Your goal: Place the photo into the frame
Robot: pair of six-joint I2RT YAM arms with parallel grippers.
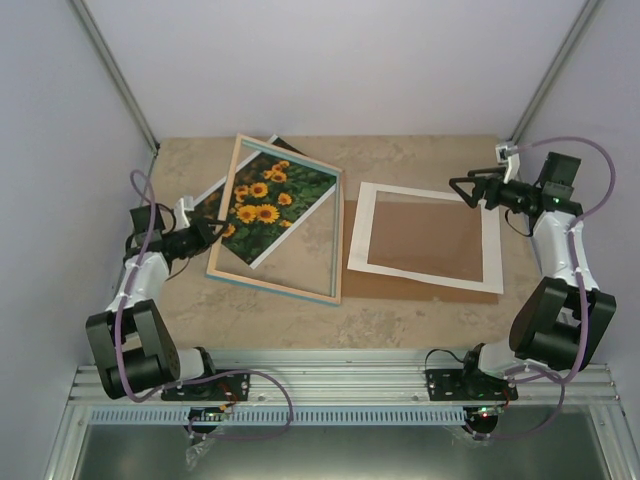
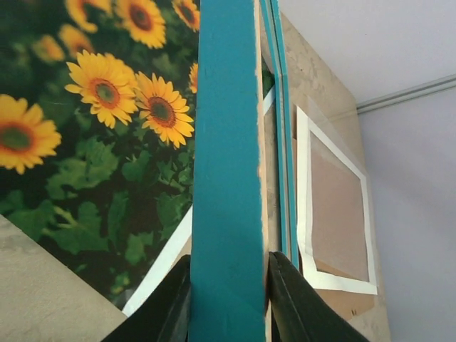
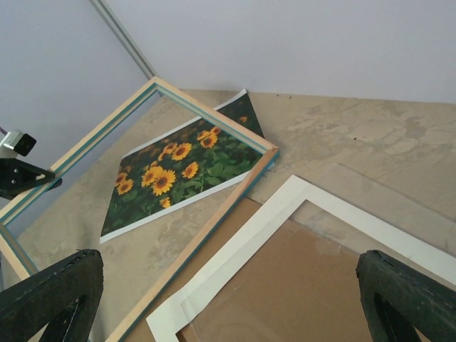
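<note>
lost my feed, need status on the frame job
Left gripper shut on frame edge; right gripper open above mat. Photo skewed under frame, corner poking out. Mat and board lie beside frame.

We record the frame (image 1: 272, 285) as pale bare wood on back, its front and edges painted matt turquoise, ragged at the paint line. The photo (image 1: 268, 200) is smooth printed paper. The mat (image 1: 362, 230) is matt white card; the backing board (image 1: 425, 240) under the mat, matt brown board. The table (image 1: 400, 160) looks like mottled stone.
</note>
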